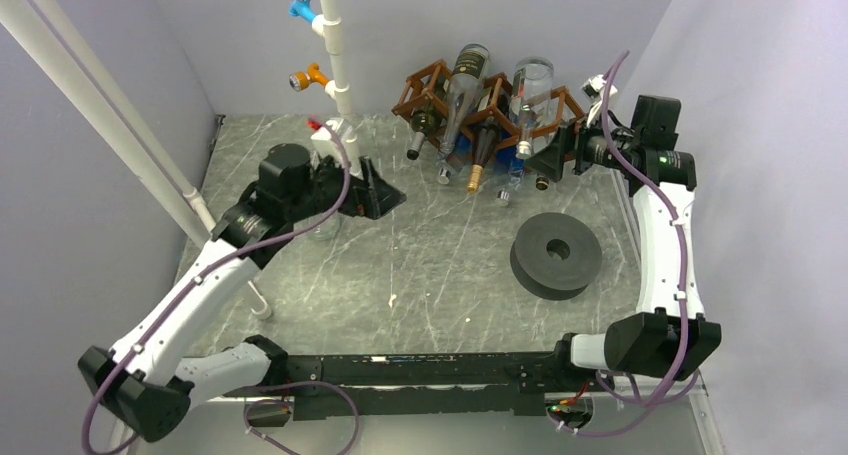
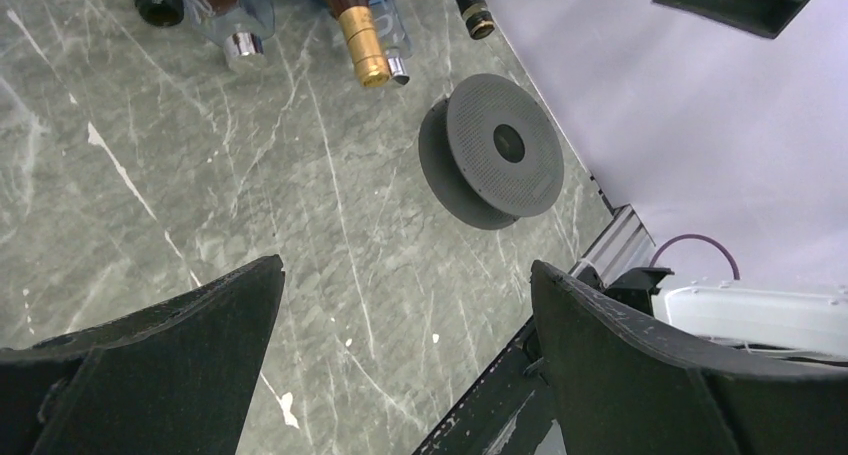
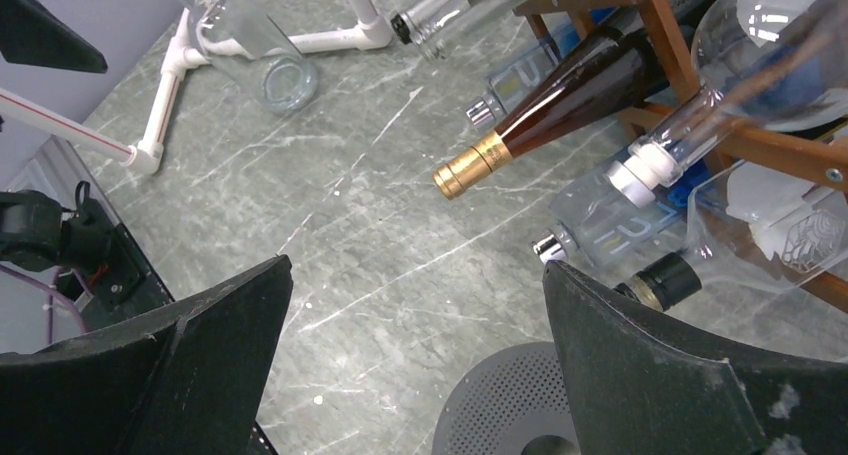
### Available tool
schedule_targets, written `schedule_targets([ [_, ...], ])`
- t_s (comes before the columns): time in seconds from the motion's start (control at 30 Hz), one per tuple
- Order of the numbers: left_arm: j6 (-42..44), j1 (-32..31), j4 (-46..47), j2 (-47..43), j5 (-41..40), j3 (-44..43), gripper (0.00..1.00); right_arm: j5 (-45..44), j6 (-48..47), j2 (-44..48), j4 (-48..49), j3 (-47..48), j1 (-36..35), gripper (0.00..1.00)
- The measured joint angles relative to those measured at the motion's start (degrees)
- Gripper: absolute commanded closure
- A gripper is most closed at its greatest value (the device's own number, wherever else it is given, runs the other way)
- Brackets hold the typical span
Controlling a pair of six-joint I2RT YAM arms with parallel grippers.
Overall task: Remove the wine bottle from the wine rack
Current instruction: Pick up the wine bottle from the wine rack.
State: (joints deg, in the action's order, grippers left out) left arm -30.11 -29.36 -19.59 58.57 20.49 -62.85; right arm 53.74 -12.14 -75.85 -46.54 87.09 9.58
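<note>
At the desk's (image 1: 420,275) far edge stands the wine rack (image 3: 668,30), crowded with bottles. The brown, gold-capped wine bottle (image 3: 575,100) lies low in it, flanked by clear bottles. The right pincer (image 3: 415,270) hovers wide and empty just beside the rack. The left pincer (image 2: 405,275) gapes wide, well apart. A grey spool (image 1: 556,255) lies near.
</note>
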Motion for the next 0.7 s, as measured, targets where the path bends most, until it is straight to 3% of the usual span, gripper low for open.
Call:
schedule_targets([
  [0.3, 4.0, -8.5, -6.1, 15.0, -14.3, -18.1, 0.02, 1.2, 2.8, 4.2, 6.5, -13.1, 3.3, 0.0],
  [0.7, 8.8, -9.4, -9.4, 36.6, -22.2, -37.3, 0.04, 4.8, 5.0, 11.9, 15.3, -23.5, 10.3, 0.0],
])
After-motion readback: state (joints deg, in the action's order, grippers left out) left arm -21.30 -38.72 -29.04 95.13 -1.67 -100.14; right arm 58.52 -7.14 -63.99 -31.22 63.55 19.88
